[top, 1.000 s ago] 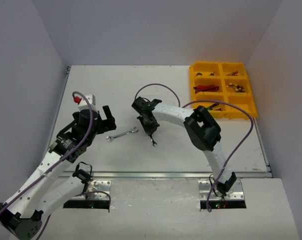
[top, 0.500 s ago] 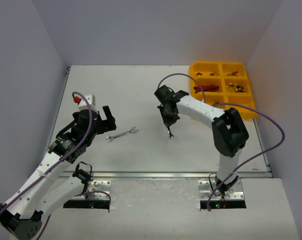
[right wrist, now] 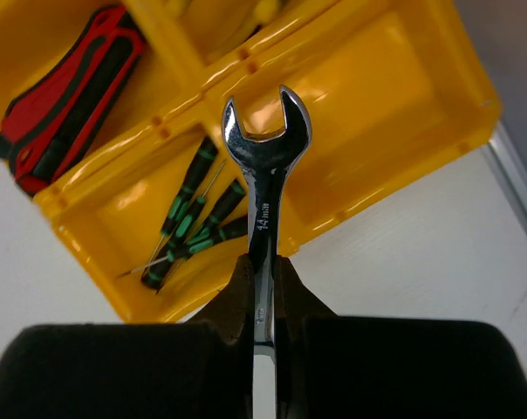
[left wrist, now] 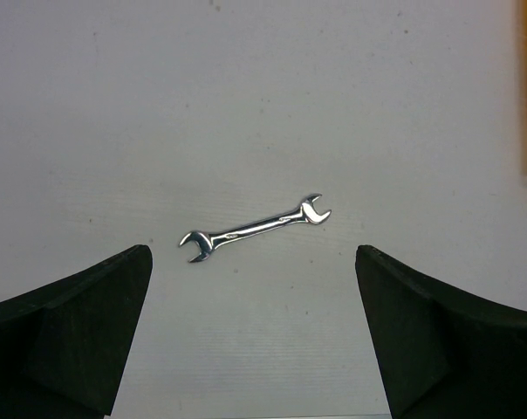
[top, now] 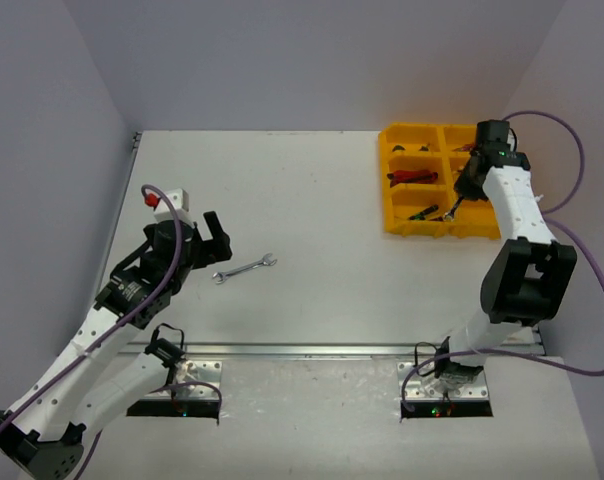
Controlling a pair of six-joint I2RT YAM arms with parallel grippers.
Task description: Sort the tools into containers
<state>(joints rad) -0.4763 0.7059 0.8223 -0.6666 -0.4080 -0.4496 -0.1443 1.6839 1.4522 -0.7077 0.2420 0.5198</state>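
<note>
Here, the right claw (right wrist: 262, 271) pinches a wrench (right wrist: 265, 166) above the tray (right wrist: 394, 175).
The wrench juts straight out beyond the closed fingers, its open head over the tray's near row. Screwdrivers (right wrist: 189, 227) lie in the compartment just left of it, and cutters (right wrist: 67, 100) lie behind them. The left claw (left wrist: 253, 255) stands wide open and empty, with a second wrench (left wrist: 255, 229) flat on the table (left wrist: 246, 87) just ahead of its fingertips.
</note>
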